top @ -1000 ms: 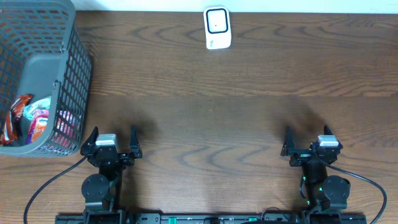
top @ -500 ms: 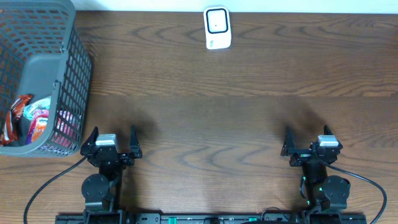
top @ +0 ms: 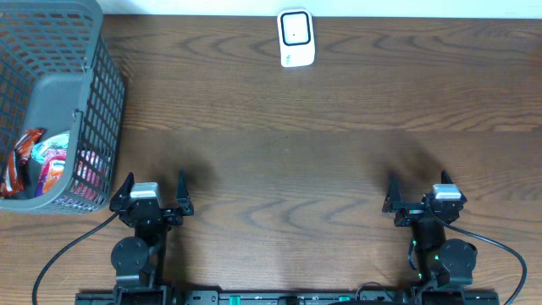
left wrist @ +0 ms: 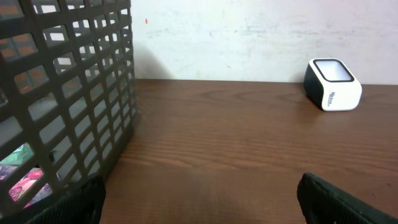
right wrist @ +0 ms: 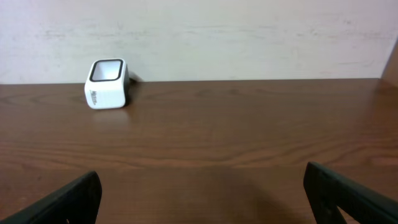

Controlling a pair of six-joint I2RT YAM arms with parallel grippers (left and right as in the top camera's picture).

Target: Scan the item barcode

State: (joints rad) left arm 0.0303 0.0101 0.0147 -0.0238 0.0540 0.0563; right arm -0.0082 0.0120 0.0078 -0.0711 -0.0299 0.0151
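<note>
Here, a dark wood-grain table [top: 322, 144] is seen from above and from both wrists.

Far edge: the tabletop ends against a pale wall [left wrist: 249, 37]. A white barcode scanner [top: 296, 38] with a dark-rimmed window stands just inside that edge, about midway across.

Left edge: a dark grey mesh basket [top: 106, 93] fills the far left corner and is cut off by the frame.

Near edge: the left gripper [top: 155, 178] and the right gripper [top: 418, 180] sit low over the wood, well apart from each other. Black cables [top: 68, 254] loop behind them.

Open room: the broad strip of wood between the grippers and the scanner is bare, as is the right half of the table beyond the right gripper. The left gripper lies near the basket's near corner. The right gripper has bare wood on both sides.

Fingers: both pairs are spread to their full width and have hold of nothing. In each wrist view only the dark fingertips [left wrist: 348, 202] show at the lower corners, with wood between them.

Containers: the basket is the only one. It holds brightly printed snack packets [top: 47, 165] in red, orange and pink. They are heaped on the basket floor and partly visible through the mesh in the left wrist view. How many packets there are cannot be told, and their barcodes are too small to make out.
</note>
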